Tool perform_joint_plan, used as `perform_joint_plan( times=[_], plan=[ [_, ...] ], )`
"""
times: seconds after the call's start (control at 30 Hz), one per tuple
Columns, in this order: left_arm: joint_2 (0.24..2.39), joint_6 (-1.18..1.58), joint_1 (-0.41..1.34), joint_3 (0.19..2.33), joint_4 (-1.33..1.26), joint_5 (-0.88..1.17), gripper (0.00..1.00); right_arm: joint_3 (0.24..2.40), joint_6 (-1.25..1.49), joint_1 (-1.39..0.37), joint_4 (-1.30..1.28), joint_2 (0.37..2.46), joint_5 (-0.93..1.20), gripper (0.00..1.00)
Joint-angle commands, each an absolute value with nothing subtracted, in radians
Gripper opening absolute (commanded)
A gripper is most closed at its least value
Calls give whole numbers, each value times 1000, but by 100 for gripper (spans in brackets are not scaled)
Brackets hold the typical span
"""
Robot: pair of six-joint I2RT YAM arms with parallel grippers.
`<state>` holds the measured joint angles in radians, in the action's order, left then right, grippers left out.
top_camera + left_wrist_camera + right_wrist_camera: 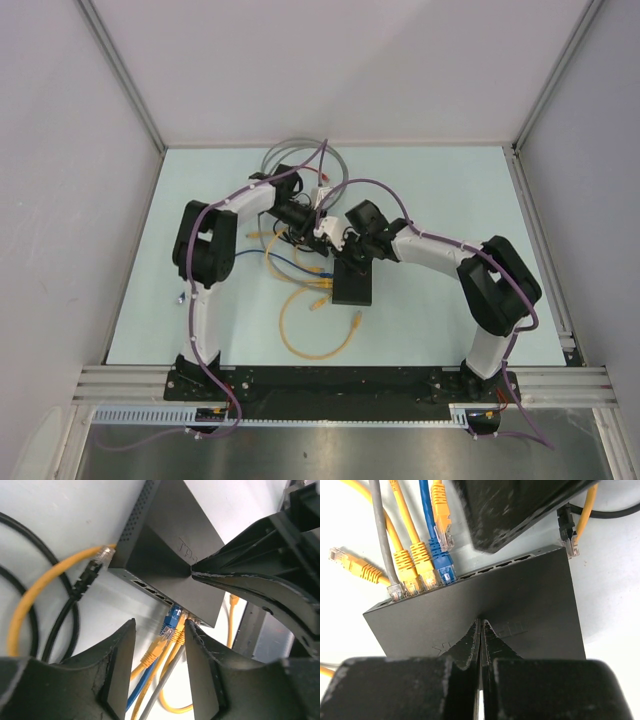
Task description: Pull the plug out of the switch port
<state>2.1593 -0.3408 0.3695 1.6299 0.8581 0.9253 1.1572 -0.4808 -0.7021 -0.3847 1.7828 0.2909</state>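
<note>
The switch (352, 287) is a flat black box lying mid-table; it also shows in the left wrist view (170, 545) and the right wrist view (520, 600). Along one edge sit a grey plug (395, 591), two yellow plugs (417, 577) and a blue plug (445, 570). My left gripper (160, 625) is open, its fingers either side of the blue plug (175, 616) and a yellow plug (181, 632), gripping nothing. My right gripper (481, 622) is shut and empty, its tips pressed on the switch's top. In the top view the left gripper (328, 250) and right gripper (352, 262) meet at the switch's far end.
A loose yellow plug (440, 510) lies by the ports, between my left fingers (157, 647). Another loose yellow plug (350, 562) lies left. A black plug (89, 575) and a yellow cable (105, 555) lie at the switch's corner. Cable loops (315, 330) spread near the switch.
</note>
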Motion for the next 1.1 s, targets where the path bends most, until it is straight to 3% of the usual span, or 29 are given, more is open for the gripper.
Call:
perform_joint_plan(
  times=[0.0,0.2,0.3,0.47,0.73,1.07],
  plan=[
    [2184,-370,388,1635,890,1015,48,1086,-505,-707,-515,1821,244,0],
    [2164,-474,388,1612,949,1034,57,1065,-503,-701,-502,1806,258,0],
    [2201,-595,388,1663,1084,1040,58,1063,-503,-700,-499,1804,258,0],
    [2186,-621,388,1617,1054,965,57,1062,-503,-696,-497,1801,259,0],
    [2169,-577,390,1562,939,930,47,1062,-500,-704,-502,1805,255,0],
    [2194,-551,384,1594,937,940,24,1062,-499,-709,-495,1807,250,0]
  ],
)
